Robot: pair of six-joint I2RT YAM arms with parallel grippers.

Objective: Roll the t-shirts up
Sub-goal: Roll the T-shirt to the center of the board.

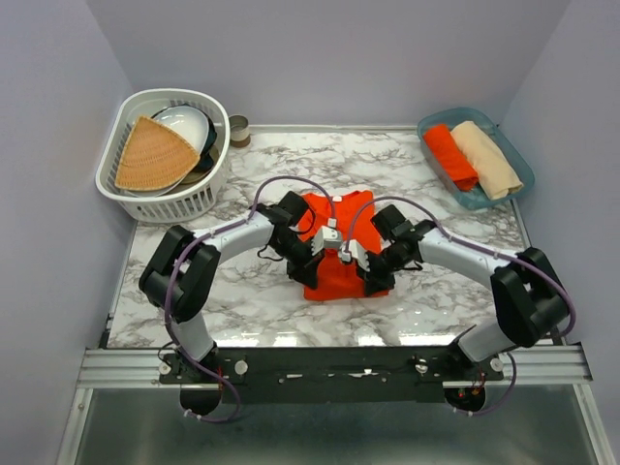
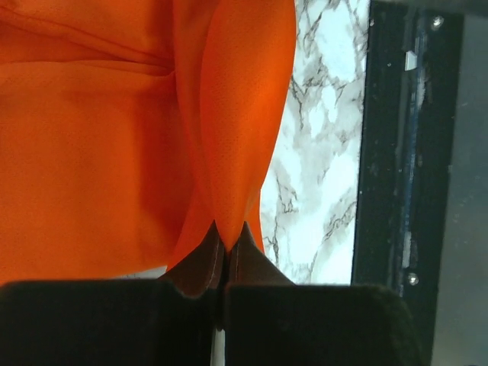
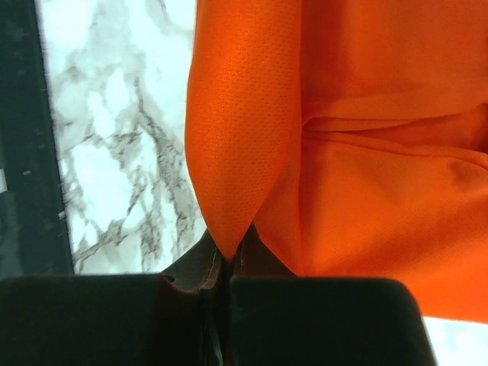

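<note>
An orange-red t-shirt lies folded in the middle of the marble table. My left gripper is shut on its near left edge, and cloth rises pinched between the fingertips. My right gripper is shut on the near right edge, with a fold of cloth pinched between its fingertips. A rolled orange-red t-shirt and a rolled pale beige t-shirt lie side by side in a blue-green tray at the back right.
A white basket at the back left holds a tan woven fan-shaped piece and bowls. A small jar stands beside it. A dark metal rail runs along the table's near edge.
</note>
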